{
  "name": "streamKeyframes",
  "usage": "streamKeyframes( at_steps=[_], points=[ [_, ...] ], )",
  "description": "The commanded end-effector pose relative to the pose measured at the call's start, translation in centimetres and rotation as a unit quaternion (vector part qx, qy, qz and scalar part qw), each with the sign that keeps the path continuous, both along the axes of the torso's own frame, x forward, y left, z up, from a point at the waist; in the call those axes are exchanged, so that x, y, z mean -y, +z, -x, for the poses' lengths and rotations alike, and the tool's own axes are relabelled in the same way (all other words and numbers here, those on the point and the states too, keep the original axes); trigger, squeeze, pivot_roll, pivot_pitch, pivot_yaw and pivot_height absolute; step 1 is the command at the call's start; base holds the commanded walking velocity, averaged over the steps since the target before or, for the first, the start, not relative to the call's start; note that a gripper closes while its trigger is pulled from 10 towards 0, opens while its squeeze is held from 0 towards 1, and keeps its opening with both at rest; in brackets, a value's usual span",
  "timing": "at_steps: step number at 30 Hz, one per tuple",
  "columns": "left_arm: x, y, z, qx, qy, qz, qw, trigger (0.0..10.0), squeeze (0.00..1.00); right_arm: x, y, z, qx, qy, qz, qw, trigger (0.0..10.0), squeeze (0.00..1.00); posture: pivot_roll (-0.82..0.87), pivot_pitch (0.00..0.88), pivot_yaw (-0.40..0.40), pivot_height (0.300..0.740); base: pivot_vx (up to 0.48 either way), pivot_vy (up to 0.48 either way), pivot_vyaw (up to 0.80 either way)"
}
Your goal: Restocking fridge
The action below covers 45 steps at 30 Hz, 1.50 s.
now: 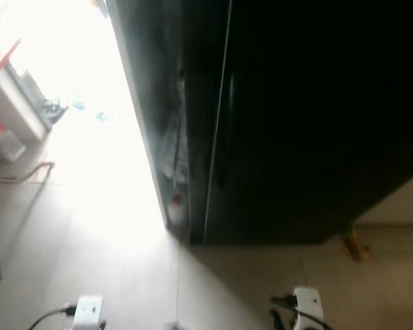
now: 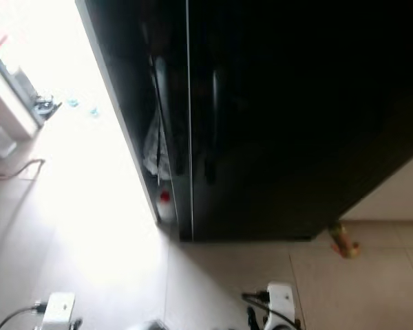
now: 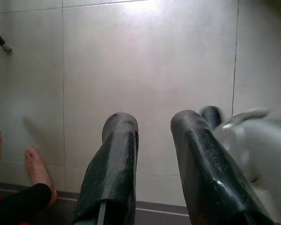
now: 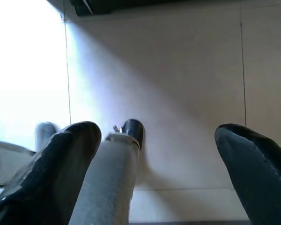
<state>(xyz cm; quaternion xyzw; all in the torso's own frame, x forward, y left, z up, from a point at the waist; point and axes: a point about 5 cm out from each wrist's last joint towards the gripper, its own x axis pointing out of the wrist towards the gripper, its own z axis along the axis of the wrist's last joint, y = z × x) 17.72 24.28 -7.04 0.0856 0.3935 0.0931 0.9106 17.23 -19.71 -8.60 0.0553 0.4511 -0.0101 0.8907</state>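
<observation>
The fridge [image 1: 296, 124] stood tall and black straight ahead of the robot on the pale tiled floor [image 1: 89, 247], its glossy front dark. It was upright, its long axis vertical, and its front faced the robot. A narrow seam ran top to bottom between two doors, with a long dark handle [image 2: 210, 124] just beside it. At its left edge a small red-capped bottle [image 1: 176, 205] sat low down. Both arms hung low over the tiles. The left gripper [image 3: 152, 140] held its fingers slightly apart around nothing; the right gripper [image 4: 154, 150] had its fingers spread wide. A person's bare feet [image 3: 35, 171] stood on the tiles nearby.
</observation>
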Motion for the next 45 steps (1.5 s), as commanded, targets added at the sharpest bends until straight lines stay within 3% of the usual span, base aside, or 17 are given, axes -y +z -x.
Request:
streamKeyframes(
  at_steps=[1,35,45],
  points=[
    [-0.41,-0.73,1.66,-0.029,0.013,0.002,1.0,10.0,0.0,-0.26,-0.29,0.55,-0.008,-0.001,-0.004,1.0,10.0,0.0,-0.03,0.188,-0.028,0.74,0.0,0.334,0.0],
    [-0.14,-0.78,1.62,-0.026,0.015,0.006,1.0,10.0,0.0,-0.09,-0.15,0.39,-0.006,0.025,-0.005,1.0,10.0,0.0,-0.02,0.216,-0.048,0.74,0.0,0.313,0.0],
    [-0.1,-0.78,1.59,-0.027,0.011,0.006,1.0,10.0,0.0,-0.09,-0.15,0.39,-0.007,0.032,-0.005,0.999,10.0,0.0,-0.01,0.206,-0.048,0.74,0.0,0.0,0.0]
  ],
)
